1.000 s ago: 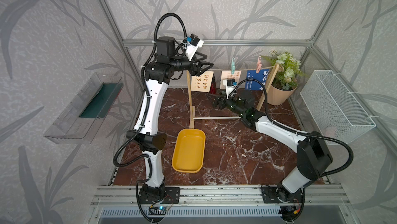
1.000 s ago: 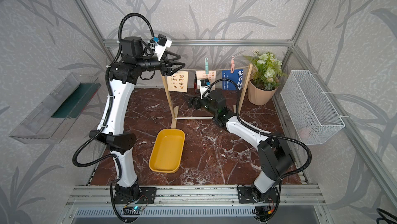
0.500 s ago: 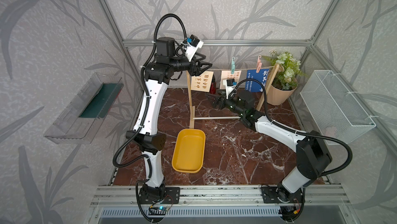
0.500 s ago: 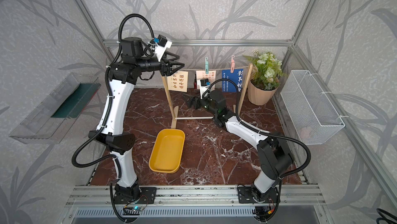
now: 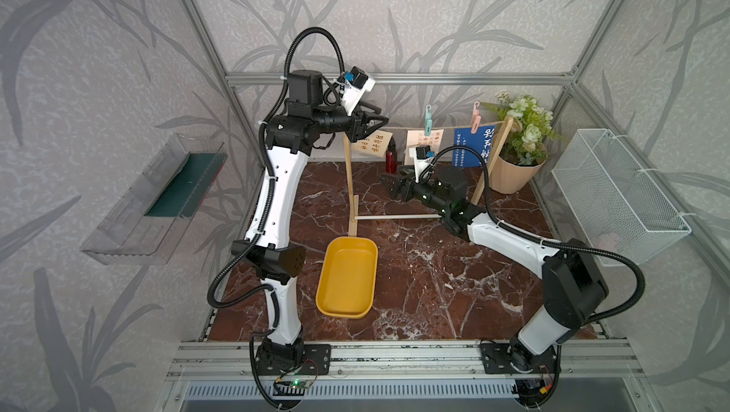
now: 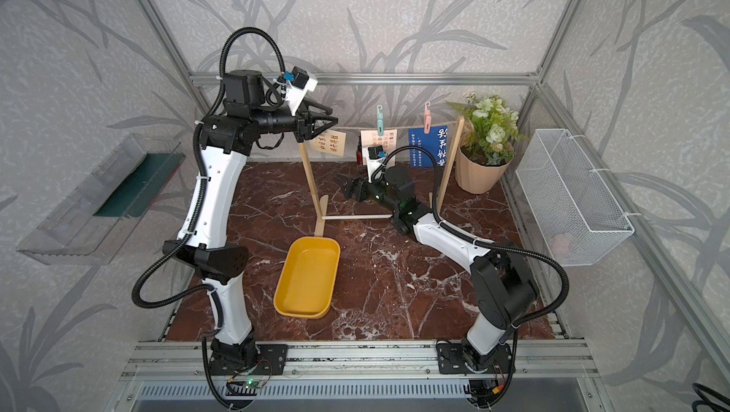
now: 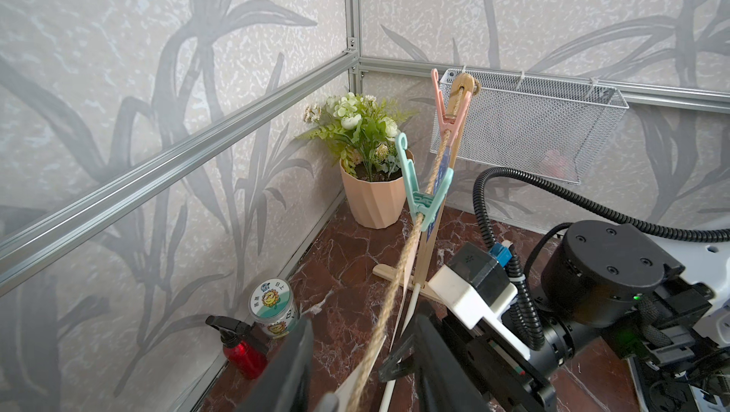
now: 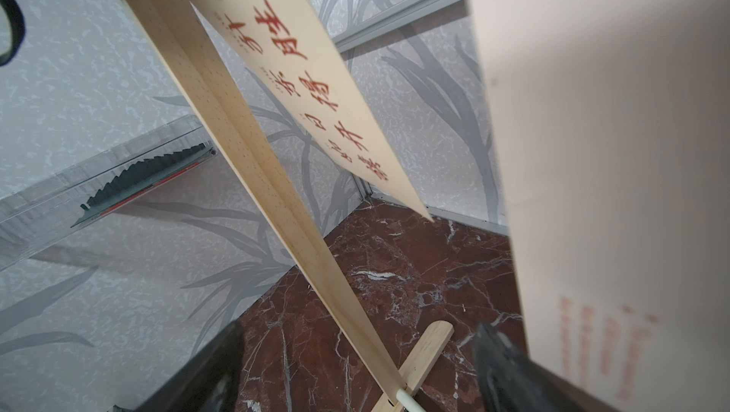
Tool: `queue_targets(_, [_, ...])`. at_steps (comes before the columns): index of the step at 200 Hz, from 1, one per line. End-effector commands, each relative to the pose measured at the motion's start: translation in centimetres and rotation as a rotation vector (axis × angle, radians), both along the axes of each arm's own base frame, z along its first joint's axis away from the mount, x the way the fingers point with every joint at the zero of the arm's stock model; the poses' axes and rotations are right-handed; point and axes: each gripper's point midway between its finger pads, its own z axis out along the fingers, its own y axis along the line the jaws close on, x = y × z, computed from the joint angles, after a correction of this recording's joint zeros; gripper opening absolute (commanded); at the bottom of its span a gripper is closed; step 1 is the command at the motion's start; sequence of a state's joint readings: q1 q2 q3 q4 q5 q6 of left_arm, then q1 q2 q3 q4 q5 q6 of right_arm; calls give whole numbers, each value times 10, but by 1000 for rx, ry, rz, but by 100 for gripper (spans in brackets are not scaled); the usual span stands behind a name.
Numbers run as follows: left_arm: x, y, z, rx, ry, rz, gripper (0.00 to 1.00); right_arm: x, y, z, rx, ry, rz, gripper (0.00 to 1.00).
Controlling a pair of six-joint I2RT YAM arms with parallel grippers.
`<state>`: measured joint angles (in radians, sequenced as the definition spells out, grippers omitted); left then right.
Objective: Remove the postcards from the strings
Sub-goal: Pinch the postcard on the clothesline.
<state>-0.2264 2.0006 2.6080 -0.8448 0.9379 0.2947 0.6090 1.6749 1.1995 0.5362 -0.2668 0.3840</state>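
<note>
Left jaws spread astride the twine (image 7: 399, 272)
Cream postcard (image 5: 373, 144) hangs just below them; right jaws spread wide near middle postcard (image 8: 592, 153) edge, open counter (image 5: 414, 272) beneath

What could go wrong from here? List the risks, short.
1. The left gripper straddles the twine beside the left cream card; closing there may catch the twine, and a pull could tip the wooden stand.
2. The right gripper is open, low, close to the middle cream card, its arm over the white crossbar; rising, it may knock the stand.
3. A freed card could drop outside the yellow tray.
</note>
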Motion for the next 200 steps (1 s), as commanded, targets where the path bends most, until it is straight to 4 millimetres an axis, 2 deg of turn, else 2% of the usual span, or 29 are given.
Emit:
queue_targets(1, [-18,1,16,-1,-46,-28,41,7,2,23,25,-81,-24,90])
queue_targets(25, [-19,2,19,-3,-54,-23,40,11,-2,26,11,-135,-61,92])
queue_targets(40, [-20,1,20,-4,-58,-25,38,12,-5,33,17,-185,-80,94])
queue_targets(82, [-21,1,24,-12,-64,-26,37,16,-11,52,18,-281,-109,95])
queue_targets(84, [-21,1,24,-12,-63,-26,37,20,-8,41,4,-267,-108,95])
queue_targets(88, [-21,1,24,-13,-63,-25,37,22,-7,38,-2,-265,-108,96])
queue_targets(92, [-21,1,24,-14,-65,-25,37,21,-8,46,15,-294,-111,96])
queue_targets(148, [-20,0,26,-21,-67,-29,37,27,0,50,31,-346,-99,96])
queue_targets(200, [-22,-1,28,-28,-70,-39,37,29,3,64,68,-412,-98,92])
